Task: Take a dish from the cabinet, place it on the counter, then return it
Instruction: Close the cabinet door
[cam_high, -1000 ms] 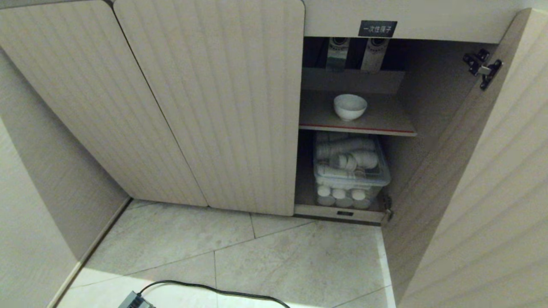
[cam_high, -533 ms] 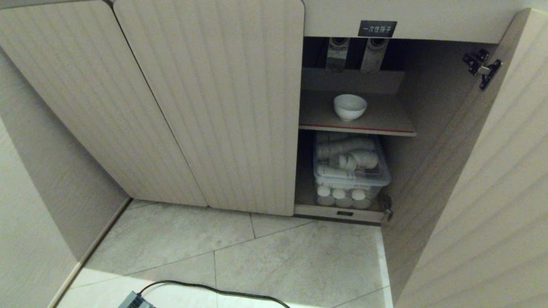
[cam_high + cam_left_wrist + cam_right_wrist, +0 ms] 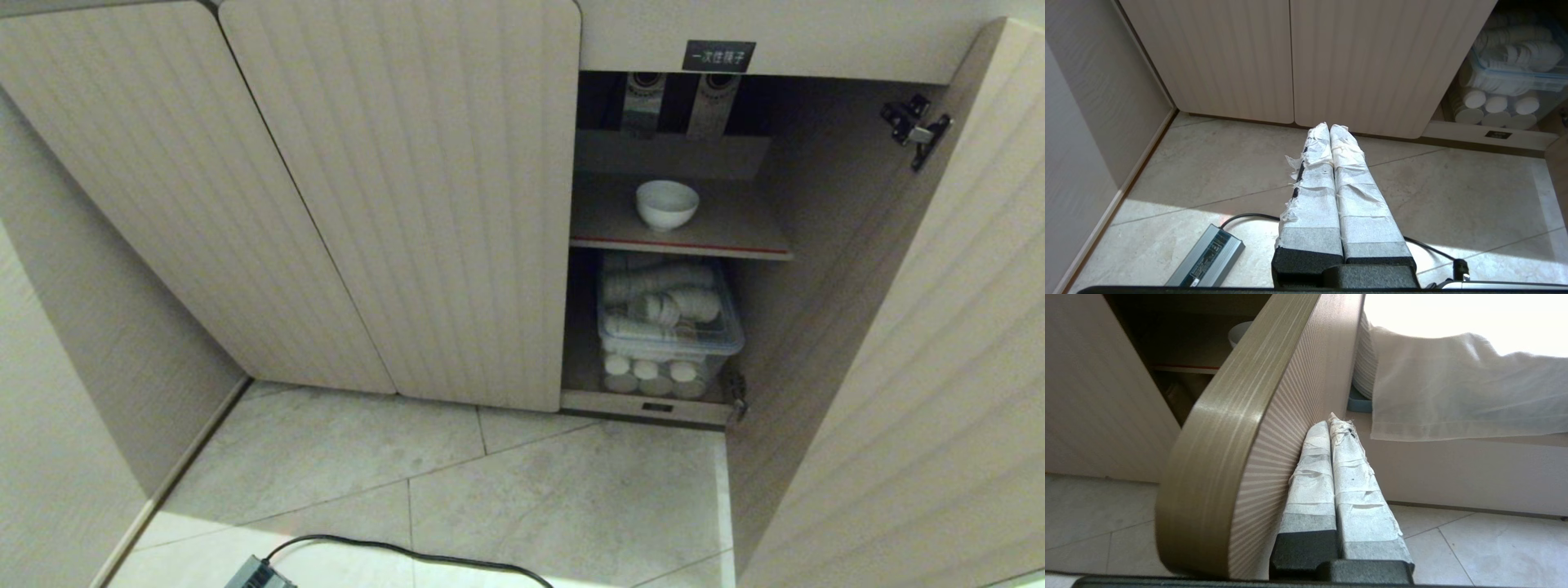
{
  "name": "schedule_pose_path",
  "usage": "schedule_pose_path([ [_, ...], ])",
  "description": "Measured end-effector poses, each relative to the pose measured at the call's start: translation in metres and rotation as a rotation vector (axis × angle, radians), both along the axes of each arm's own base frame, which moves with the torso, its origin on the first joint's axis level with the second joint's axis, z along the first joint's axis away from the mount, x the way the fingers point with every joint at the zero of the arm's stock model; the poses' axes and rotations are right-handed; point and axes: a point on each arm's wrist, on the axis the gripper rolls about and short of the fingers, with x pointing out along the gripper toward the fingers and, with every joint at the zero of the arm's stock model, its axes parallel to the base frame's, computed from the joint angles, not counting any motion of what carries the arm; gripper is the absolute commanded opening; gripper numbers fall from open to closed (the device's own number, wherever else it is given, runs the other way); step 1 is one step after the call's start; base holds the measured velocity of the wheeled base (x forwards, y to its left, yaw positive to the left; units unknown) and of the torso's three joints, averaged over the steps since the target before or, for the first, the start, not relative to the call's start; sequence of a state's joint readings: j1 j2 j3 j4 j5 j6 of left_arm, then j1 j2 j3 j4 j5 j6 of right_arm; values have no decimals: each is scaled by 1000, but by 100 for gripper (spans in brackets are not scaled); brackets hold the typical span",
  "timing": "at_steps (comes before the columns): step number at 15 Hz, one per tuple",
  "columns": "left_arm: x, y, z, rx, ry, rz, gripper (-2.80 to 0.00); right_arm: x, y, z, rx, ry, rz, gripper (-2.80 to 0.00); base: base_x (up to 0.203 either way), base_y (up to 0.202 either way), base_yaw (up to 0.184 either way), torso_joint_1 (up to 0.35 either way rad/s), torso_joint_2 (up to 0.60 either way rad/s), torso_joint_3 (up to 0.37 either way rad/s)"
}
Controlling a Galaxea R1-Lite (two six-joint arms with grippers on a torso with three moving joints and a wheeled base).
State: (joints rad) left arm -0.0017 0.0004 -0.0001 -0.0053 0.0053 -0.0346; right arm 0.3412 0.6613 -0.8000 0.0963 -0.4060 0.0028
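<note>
Pressing against the open cabinet door [image 3: 1257,416], right claw [image 3: 1336,421] fully closed, empty, left claw [image 3: 1329,127] likewise.

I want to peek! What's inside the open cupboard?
A white bowl on the shelf; below, a clear box of white cups. Behind that box is hidden.
</note>
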Motion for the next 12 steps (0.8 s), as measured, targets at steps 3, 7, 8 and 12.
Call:
schedule_pose_path([
  [3, 0, 0, 0, 0, 0, 0, -280, 3, 2, 1, -4, 14, 31, -280, 0, 0, 0, 0, 0, 0],
  [7, 0, 0, 0, 0, 0, 0, -280, 8, 6, 0, -8, 40, 73, -280, 0, 0, 0, 0, 0, 0],
  [8, 0, 0, 0, 0, 0, 0, -280, 10, 7, -1, -7, 47, 78, -280, 0, 0, 0, 0, 0, 0],
  [12, 0, 0, 0, 0, 0, 1, -280, 20, 12, 0, -7, 76, 83, -280, 0, 0, 0, 0, 0, 0],
])
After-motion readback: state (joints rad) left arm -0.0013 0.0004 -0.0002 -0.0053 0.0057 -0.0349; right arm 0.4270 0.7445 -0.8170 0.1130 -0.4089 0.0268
